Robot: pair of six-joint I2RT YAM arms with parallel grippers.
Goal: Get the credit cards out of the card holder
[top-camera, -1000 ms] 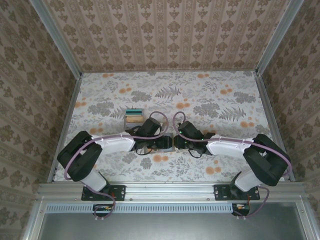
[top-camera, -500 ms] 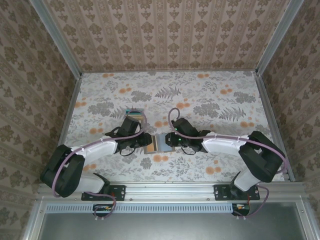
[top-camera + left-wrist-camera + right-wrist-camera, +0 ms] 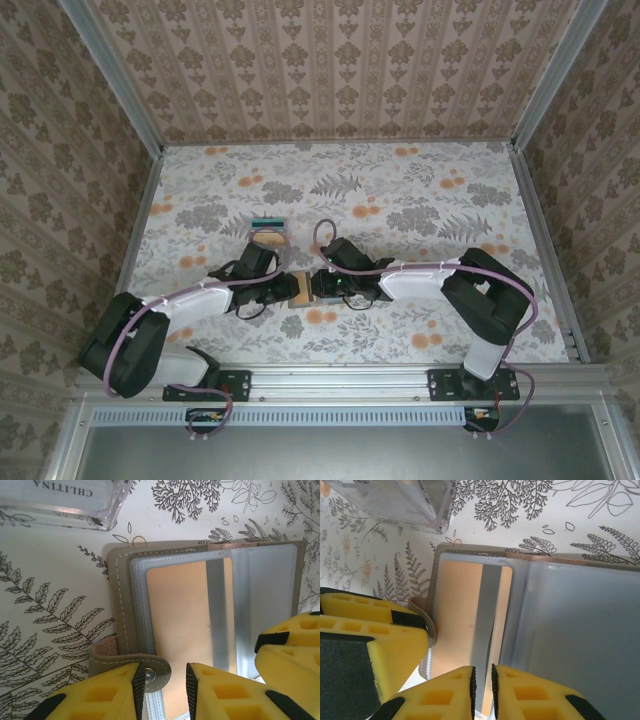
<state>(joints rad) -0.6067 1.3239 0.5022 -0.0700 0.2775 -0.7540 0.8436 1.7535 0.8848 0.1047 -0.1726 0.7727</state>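
Since a second ago both arms have swung leftward: the right arm now reaches far across with its elbow folded back, and the left arm lies lower and more stretched out. At the centre, the left claw (image 3: 162, 682) is part open over the snap tab of the card holder (image 3: 260, 590), with the press stud showing between its yellow fingers. The right claw (image 3: 482, 680) has its jaws drawn to a thin slit at the holder's near edge, where the sleeve carrying the orange-tan credit card (image 3: 175, 620) ends; whether it pinches anything cannot be told. The card holder lies open and flat on the desk (image 3: 420, 200), a little nearer than the middle, between the two claws. Its long axis runs left to right, its fold front to back, and its shiny grey-blue sleeves face up over a taupe cover. The card's long side runs along the fold. Just behind the holder and to the left, close but apart, sits a clear plastic case (image 3: 75, 505) lettered CHILTINA, with a teal and tan stack in the top view. The desk cloth is white with grey ferns and orange flowers, and brown damask wallpaper (image 3: 330, 60) encloses three sides.
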